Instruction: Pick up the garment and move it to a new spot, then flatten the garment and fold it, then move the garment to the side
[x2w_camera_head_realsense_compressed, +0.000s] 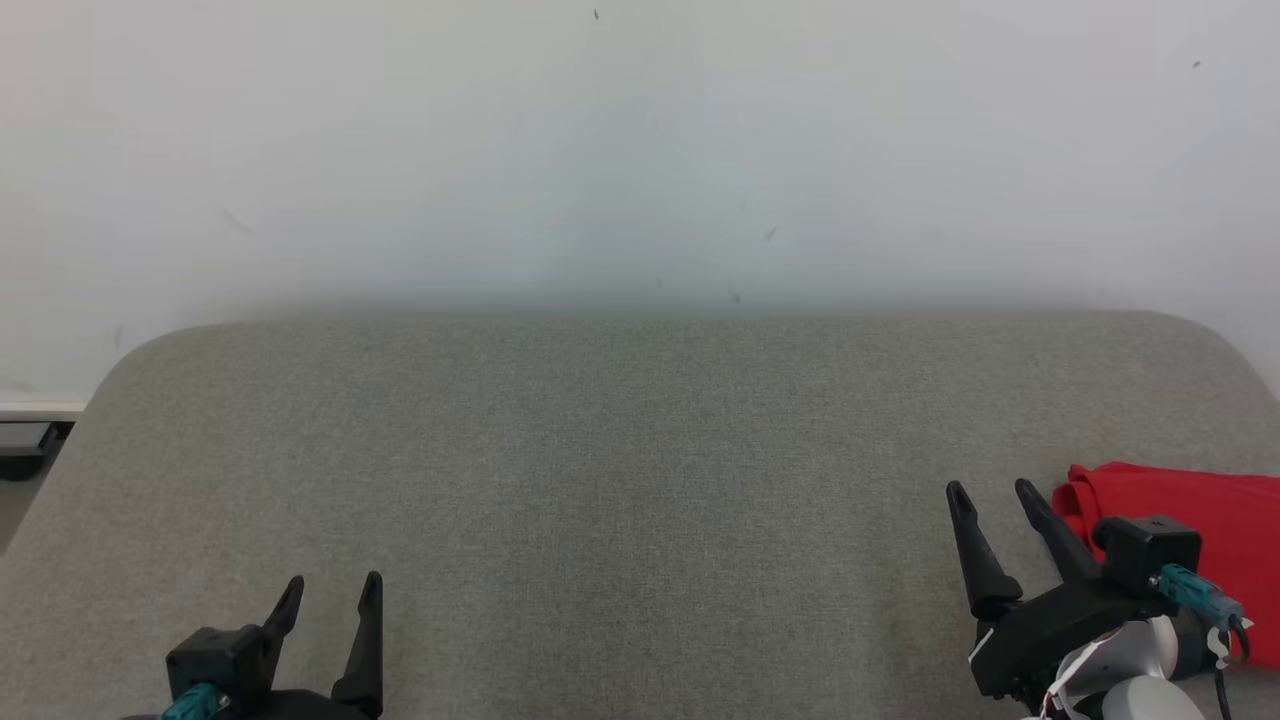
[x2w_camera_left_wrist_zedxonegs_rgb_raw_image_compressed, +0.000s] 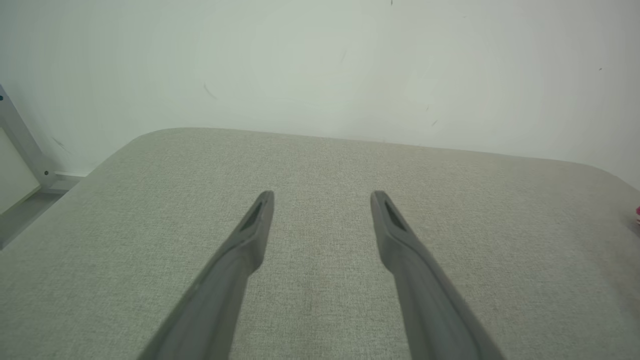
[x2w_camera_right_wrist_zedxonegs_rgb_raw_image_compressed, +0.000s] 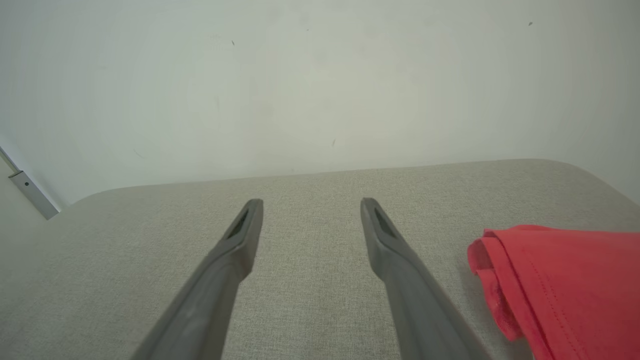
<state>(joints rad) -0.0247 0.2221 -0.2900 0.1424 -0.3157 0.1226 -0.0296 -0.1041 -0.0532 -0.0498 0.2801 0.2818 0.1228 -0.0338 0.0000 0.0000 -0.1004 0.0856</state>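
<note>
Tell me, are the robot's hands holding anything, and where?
Nothing is held. The left hand and right hand are both open and empty; the red garment lies on the grey fabric surface beside the right hand.

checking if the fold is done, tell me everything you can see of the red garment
The red cloth garment lies folded in layers on the right of the grey woven-fabric surface, partly cut off by the frame. Its rounded, doubled edge faces left, and a stitched seam shows on top. The open right gripper stands beside it, fingers clear.
</note>
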